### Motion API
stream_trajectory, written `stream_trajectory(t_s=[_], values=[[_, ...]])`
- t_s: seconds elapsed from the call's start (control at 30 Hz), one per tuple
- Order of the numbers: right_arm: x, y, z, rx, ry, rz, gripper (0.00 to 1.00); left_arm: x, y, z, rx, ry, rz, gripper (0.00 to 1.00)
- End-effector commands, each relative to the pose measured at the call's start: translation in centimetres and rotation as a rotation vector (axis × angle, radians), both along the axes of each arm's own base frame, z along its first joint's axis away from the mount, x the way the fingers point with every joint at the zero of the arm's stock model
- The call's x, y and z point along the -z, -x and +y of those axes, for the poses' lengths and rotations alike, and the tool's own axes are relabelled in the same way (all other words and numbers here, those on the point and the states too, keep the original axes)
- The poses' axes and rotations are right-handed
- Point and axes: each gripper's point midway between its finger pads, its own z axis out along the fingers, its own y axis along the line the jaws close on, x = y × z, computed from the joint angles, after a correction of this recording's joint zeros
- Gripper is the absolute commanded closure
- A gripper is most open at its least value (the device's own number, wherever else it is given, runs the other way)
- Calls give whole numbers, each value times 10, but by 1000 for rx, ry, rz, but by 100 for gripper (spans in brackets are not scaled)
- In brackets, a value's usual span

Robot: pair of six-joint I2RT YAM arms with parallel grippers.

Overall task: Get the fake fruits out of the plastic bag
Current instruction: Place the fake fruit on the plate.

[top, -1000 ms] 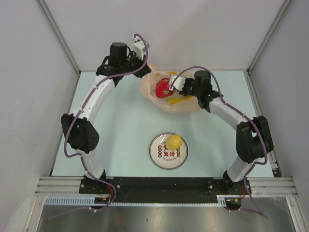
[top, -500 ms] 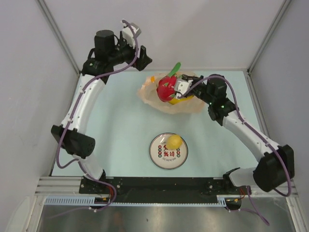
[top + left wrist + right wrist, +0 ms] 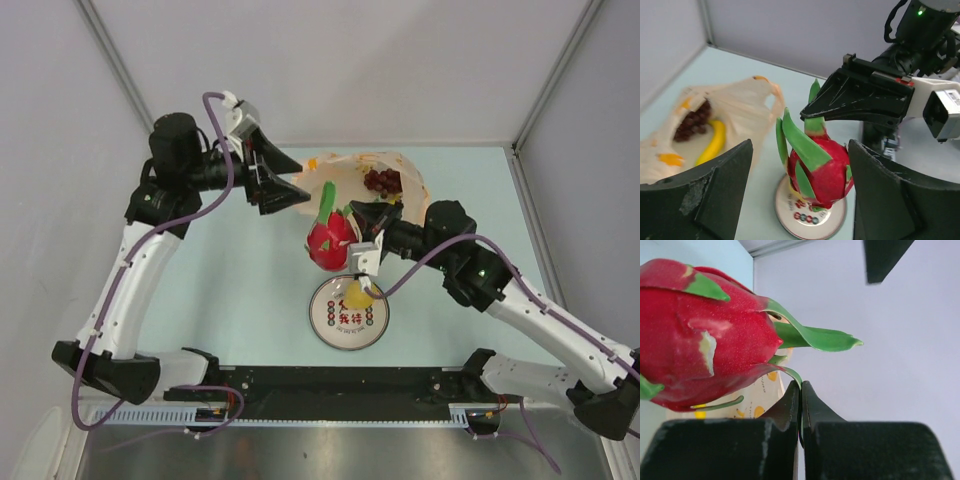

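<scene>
The red dragon fruit (image 3: 328, 243) with green tips hangs above the far edge of the white plate (image 3: 335, 325). My right gripper (image 3: 355, 240) is shut on one of its green leaf tips (image 3: 792, 374). The yellow lemon (image 3: 362, 293) lies on the plate. The pale-orange plastic bag (image 3: 345, 172) lies behind, open, with the grape bunch (image 3: 383, 180) and the banana (image 3: 714, 143) inside. My left gripper (image 3: 300, 182) is open and holds nothing, just left of the bag. In the left wrist view its jaws frame the dragon fruit (image 3: 827, 167).
Grey walls enclose the pale-blue table on three sides. The white plate with red characters (image 3: 807, 220) sits at the table's near middle. The right arm's links (image 3: 480, 280) stretch across the right half of the table.
The right gripper has lifted the dragon fruit out of the bag and carried it toward the plate. The left gripper has opened, let go of the bag and swung nearer.
</scene>
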Motion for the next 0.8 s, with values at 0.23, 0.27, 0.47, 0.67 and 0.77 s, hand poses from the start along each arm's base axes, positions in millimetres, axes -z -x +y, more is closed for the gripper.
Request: stream_trajectory(t_s=[0.23, 0.27, 0.47, 0.67, 0.77], values=[[-26, 57, 16, -32, 22, -137, 100, 42, 41, -5, 152, 17, 134, 22], [-26, 60, 18, -38, 25, -141, 100, 44, 44, -6, 166, 18, 138, 22], [-26, 67, 25, -47, 16, -139, 100, 58, 52, -8, 182, 18, 179, 31], [-22, 71, 28, -66, 27, -129, 100, 65, 54, -11, 198, 32, 220, 36], [-15, 72, 32, -76, 42, -104, 100, 68, 53, -14, 216, 47, 243, 48]])
